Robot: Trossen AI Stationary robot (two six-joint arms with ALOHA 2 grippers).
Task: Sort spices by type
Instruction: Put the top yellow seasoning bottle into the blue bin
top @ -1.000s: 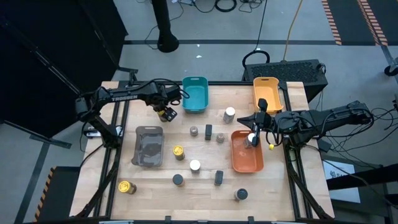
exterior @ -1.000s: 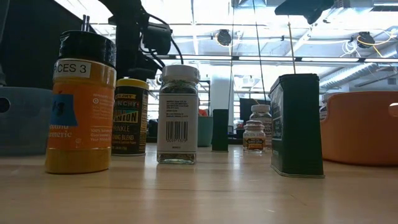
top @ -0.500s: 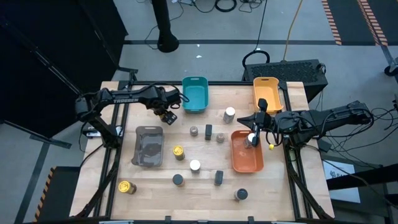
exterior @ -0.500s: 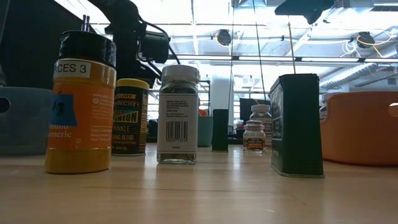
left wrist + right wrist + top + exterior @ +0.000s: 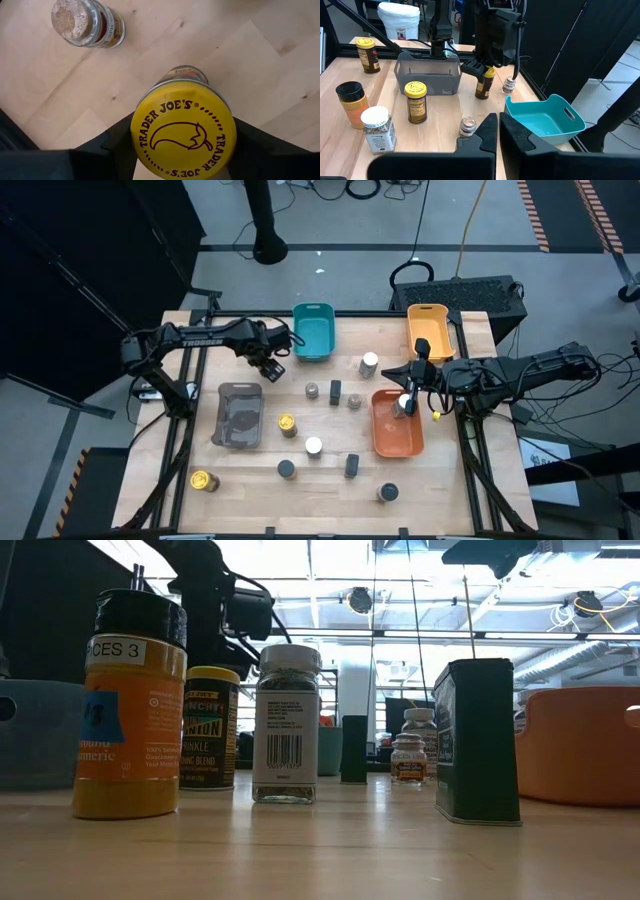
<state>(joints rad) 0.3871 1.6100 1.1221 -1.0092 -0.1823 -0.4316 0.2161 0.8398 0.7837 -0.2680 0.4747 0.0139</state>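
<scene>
One jar held by the left gripper (image 5: 270, 364), clamped on a yellow-lidded glass spice jar (image 5: 183, 131) near the table's far edge beside the teal plastic tray (image 5: 313, 331).
Right gripper (image 5: 404, 402), fingers nearly closed and empty, waits over the orange tray (image 5: 395, 442); a loose grip could drop the jar, toppling the small cork-topped jar (image 5: 88, 22) nearby.

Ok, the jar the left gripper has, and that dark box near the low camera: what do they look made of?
The jar in the left gripper looks like glass with a glossy printed yellow lid, likely metal or plastic. The dark green box looks like a painted metal tin: flat sides, crisp corner seams, slight sheen. Neither is certain.
</scene>
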